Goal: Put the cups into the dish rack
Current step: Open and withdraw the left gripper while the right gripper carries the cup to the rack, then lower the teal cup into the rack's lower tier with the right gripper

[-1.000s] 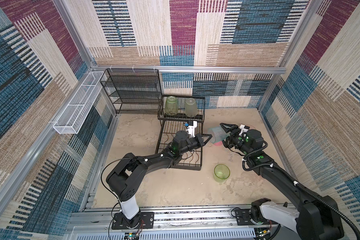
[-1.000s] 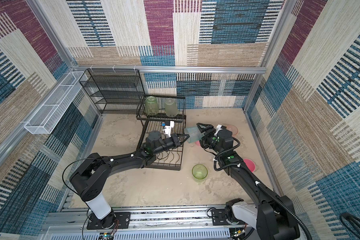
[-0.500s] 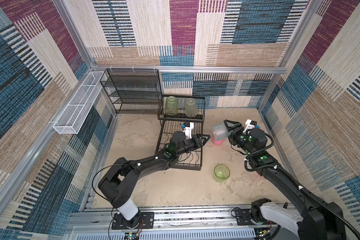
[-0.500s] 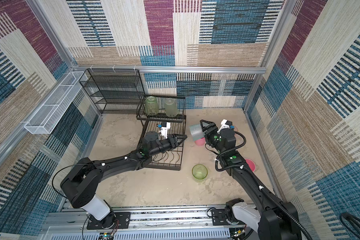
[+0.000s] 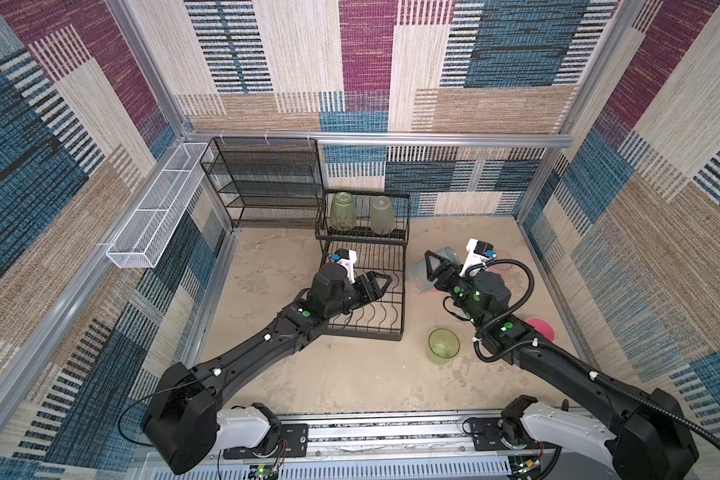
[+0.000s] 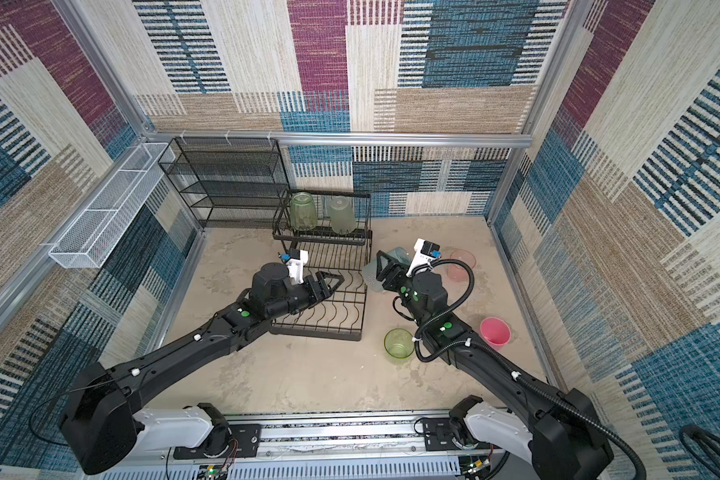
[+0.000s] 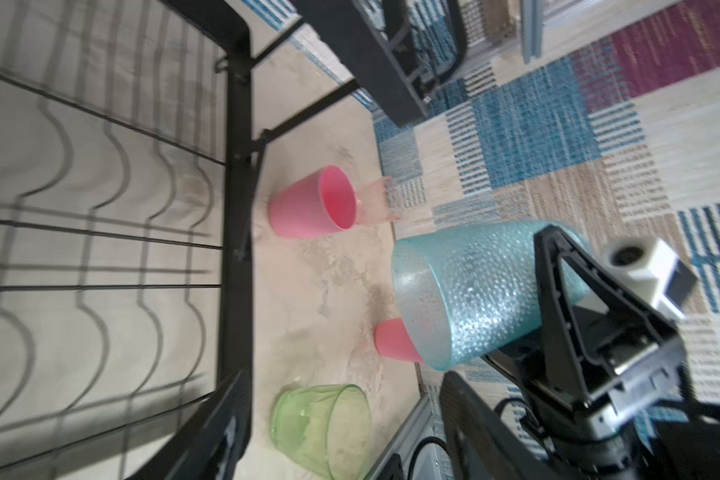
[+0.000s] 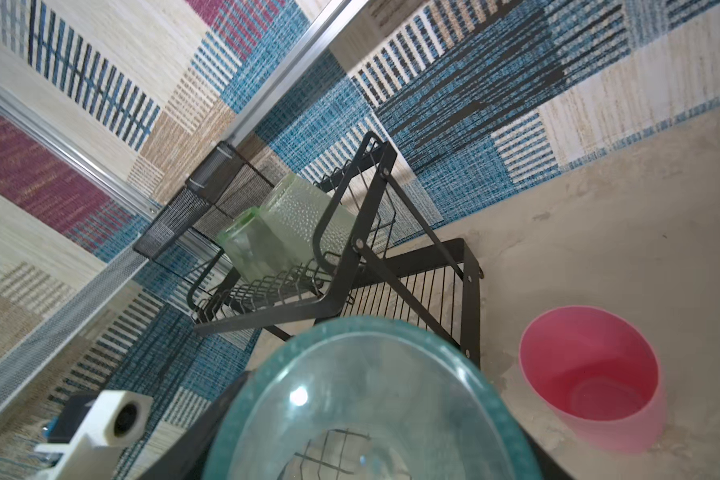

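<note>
Currently the right gripper (image 5: 430, 268) is clamping the teal cup (image 5: 415, 277) near its closed end. In the left wrist view one black finger is lying along the cup's dimpled outer wall. The cup is hanging clear of the table (image 5: 350, 374), tipped onto its side, with its mouth facing the dish rack (image 5: 403, 299) and sitting just beside the rack's right rail in both top views. The left gripper (image 5: 385, 286) is hovering over the rack's low tray, pointing toward the right arm. Its jaws are standing apart with nothing between them. On the rack's raised shelf two cups are standing mouth-down side by side: the darker green cup (image 5: 342, 210) and, to its right, the paler green cup (image 5: 381, 214). The low tray is holding no cups. The remaining cups are standing upright on the table, right of the rack. The loose green cup (image 5: 443, 346) is sitting near the tray's front right corner. The near pink cup (image 7: 304, 208) is standing close beside the rack's right rail, below the raised teal cup and mostly hidden in both top views. The clear pink cup (image 6: 460, 264) is standing farther right, toward the back wall. The far pink cup (image 6: 495, 331) is sitting beside the right arm's forearm. The black mesh shelf unit (image 5: 262, 183) and the white mesh basket (image 5: 154, 216) are sitting at the back left, both holding nothing.
</note>
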`<state>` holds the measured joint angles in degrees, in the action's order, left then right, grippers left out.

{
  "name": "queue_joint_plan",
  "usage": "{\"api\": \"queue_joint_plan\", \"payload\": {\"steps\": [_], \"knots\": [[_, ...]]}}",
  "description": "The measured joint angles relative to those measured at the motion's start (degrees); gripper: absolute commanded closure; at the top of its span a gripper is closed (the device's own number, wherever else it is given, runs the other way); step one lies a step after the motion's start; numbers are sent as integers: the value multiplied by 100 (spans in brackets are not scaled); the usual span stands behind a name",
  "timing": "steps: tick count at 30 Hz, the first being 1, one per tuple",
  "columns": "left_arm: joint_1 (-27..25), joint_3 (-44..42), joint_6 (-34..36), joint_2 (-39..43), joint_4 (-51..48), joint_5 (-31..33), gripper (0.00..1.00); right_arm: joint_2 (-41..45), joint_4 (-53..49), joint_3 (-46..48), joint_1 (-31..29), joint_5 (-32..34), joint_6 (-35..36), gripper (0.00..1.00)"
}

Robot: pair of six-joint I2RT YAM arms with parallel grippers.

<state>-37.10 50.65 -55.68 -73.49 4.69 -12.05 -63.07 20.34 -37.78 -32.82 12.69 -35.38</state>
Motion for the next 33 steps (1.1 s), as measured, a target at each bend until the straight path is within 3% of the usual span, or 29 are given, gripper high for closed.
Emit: {"api": "queue_joint_plan", "payload": {"steps": [11,33], "knots": [[1182,-170,354,1272,-1923,286,19,-1690,1178,-50,-1154,1043,1742,34],[1961,-140,1145,2175,-3112,413,18,-4221,2728,-1263,-1281,1600,2758,33]]}}
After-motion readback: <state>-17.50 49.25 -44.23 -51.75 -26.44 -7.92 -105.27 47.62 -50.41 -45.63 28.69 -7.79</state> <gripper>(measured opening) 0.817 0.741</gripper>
